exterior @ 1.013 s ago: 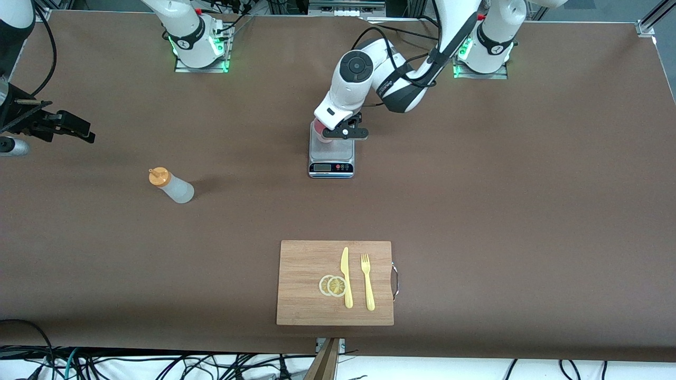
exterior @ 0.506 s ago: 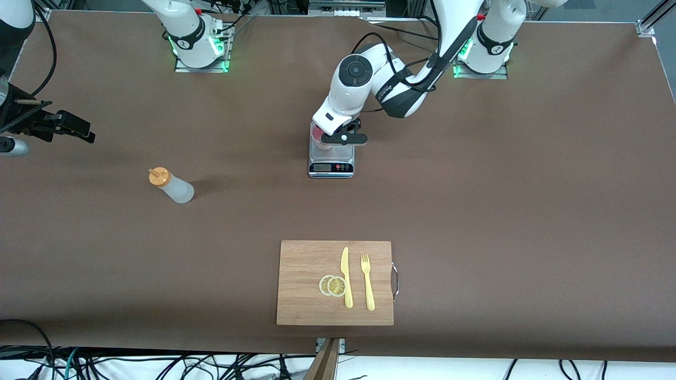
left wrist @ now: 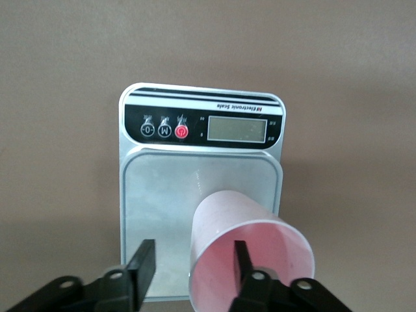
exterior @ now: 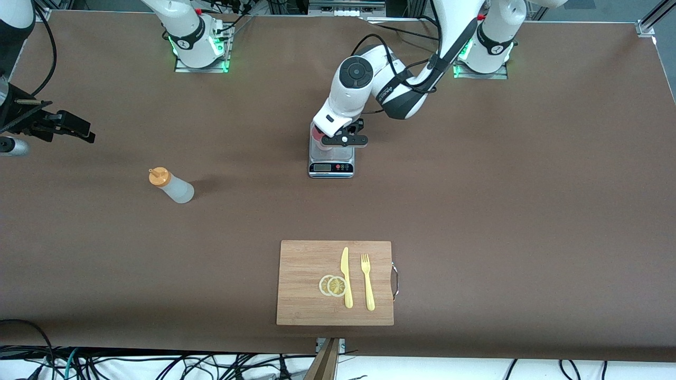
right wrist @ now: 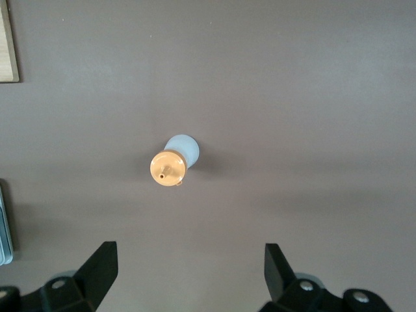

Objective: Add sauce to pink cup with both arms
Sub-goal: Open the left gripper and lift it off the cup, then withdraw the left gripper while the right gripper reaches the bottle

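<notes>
The pink cup (exterior: pixel 317 134) stands on the grey scale (exterior: pixel 331 168) in mid-table; it also shows in the left wrist view (left wrist: pixel 250 253). My left gripper (exterior: pixel 338 138) (left wrist: pixel 193 250) is open at the cup's rim, with one finger (left wrist: pixel 242 260) inside the cup and the other (left wrist: pixel 144 260) outside over the scale platform (left wrist: pixel 162 195). The sauce bottle (exterior: pixel 170 186), translucent with an orange cap, stands upright toward the right arm's end. My right gripper (exterior: pixel 68 126) (right wrist: pixel 188 253) is open and empty, high over the table, looking down on the bottle (right wrist: pixel 172 162).
A wooden cutting board (exterior: pixel 301 264) lies nearer to the front camera than the scale. On it are a yellow knife (exterior: pixel 345 274), a yellow fork (exterior: pixel 367 282) and two lemon slices (exterior: pixel 332 285).
My left arm has shifted slightly over the scale, its gripper staying at the pink cup. The right arm and the bottle have not moved.
</notes>
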`<act>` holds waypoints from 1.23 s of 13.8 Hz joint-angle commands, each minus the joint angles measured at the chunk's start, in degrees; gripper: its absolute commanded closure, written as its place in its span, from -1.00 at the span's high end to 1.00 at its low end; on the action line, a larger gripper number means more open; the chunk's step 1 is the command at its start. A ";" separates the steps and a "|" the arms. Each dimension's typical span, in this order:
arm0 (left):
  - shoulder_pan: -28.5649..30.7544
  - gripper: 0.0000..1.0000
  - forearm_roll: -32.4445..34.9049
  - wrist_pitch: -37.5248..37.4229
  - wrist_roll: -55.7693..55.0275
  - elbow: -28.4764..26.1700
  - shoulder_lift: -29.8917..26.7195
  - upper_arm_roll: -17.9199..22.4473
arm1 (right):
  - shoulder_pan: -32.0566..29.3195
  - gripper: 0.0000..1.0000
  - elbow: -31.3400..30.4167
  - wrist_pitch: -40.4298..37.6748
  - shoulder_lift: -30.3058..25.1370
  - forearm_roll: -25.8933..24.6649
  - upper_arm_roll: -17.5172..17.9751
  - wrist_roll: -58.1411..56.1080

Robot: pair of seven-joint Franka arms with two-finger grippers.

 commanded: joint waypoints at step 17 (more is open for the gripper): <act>16.81 1.00 0.99 -24.46 28.08 12.83 -12.60 8.32 | 0.30 1.00 2.64 -7.33 3.16 1.39 0.01 -16.10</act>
